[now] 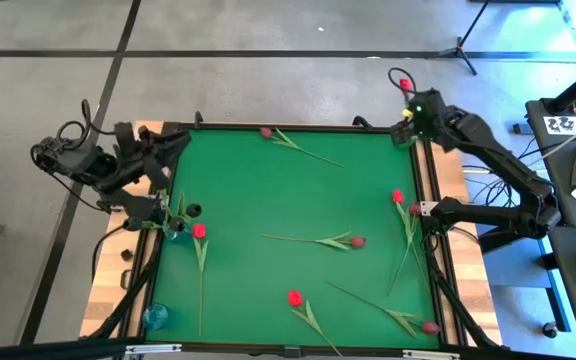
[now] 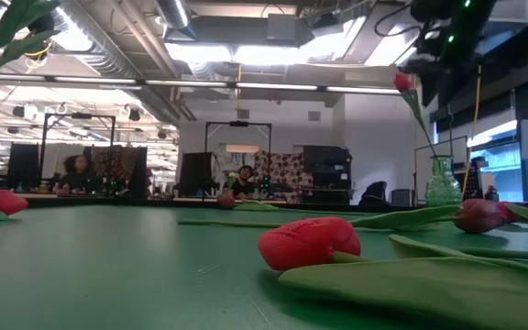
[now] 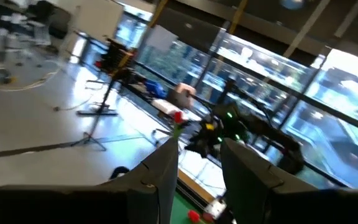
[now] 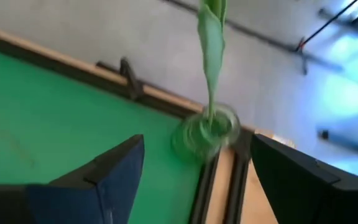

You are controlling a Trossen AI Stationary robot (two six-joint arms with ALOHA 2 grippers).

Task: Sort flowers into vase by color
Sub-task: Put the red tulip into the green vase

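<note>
A clear green glass vase (image 4: 207, 132) stands at the table's far right corner. One red tulip (image 1: 405, 83) stands in it by its stem (image 4: 211, 56); both also show in the low view (image 2: 442, 181). My right gripper (image 4: 196, 144) is open just above and on the near side of the vase, touching nothing. My left gripper (image 3: 199, 150) is open and empty, raised over the table's far left edge (image 1: 171, 146). Several red and maroon tulips lie on the green mat: a red one (image 1: 199, 231), a maroon one (image 1: 357, 242), a red one (image 1: 294, 297).
A blue vase (image 1: 155, 317) stands at the near left corner. Another vase (image 1: 173, 228), holding leaves and a dark head, stands at the left edge. More tulips lie at the far edge (image 1: 266, 131), the right edge (image 1: 398, 196) and the near right (image 1: 429, 327). A raised black frame (image 1: 298, 127) rims the mat.
</note>
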